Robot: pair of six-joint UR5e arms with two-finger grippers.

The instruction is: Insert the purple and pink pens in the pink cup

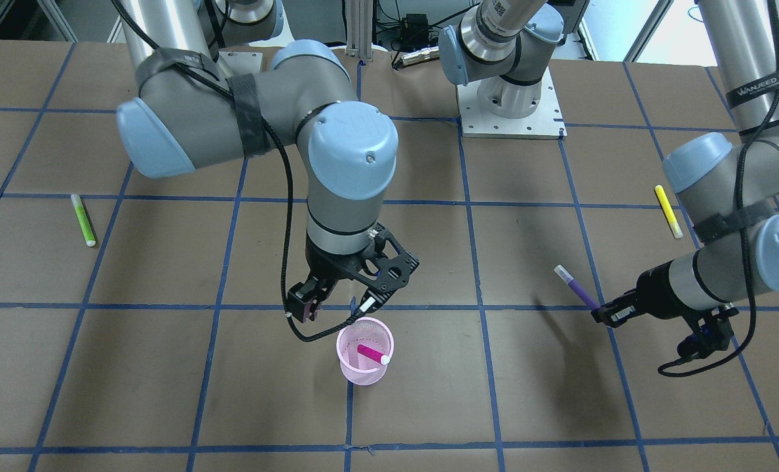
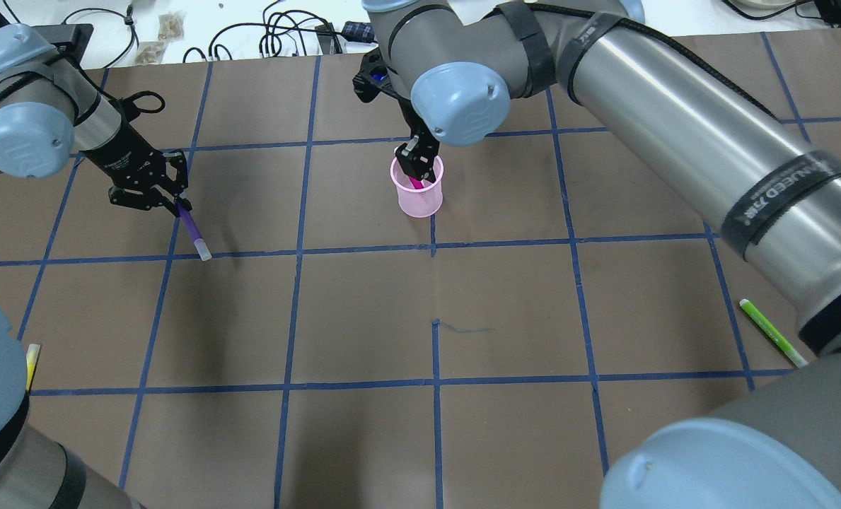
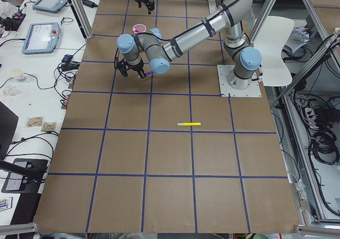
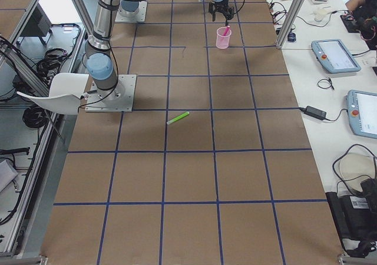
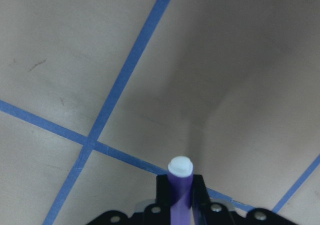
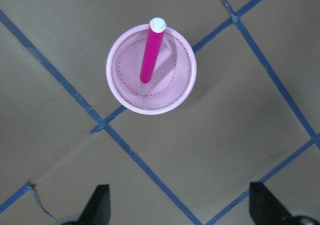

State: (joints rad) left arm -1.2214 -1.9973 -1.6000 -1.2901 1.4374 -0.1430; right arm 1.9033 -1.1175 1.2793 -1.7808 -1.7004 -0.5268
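Observation:
The pink cup (image 1: 365, 367) stands upright on the brown table, and the pink pen (image 1: 373, 354) leans inside it, white cap up. My right gripper (image 1: 337, 307) hangs open and empty just above the cup; in the right wrist view its fingertips (image 6: 100, 205) spread wide over the cup (image 6: 189, 72) and the pen (image 6: 150, 52). My left gripper (image 1: 604, 314) is shut on the purple pen (image 1: 576, 288) and holds it off the table, far from the cup. The overhead view shows this pen (image 2: 194, 233) slanting down from the left gripper (image 2: 172, 201).
A green pen (image 1: 82, 219) lies on the table on my right side. A yellow pen (image 1: 668, 211) lies on my left side, close to the left arm. Blue tape lines grid the table.

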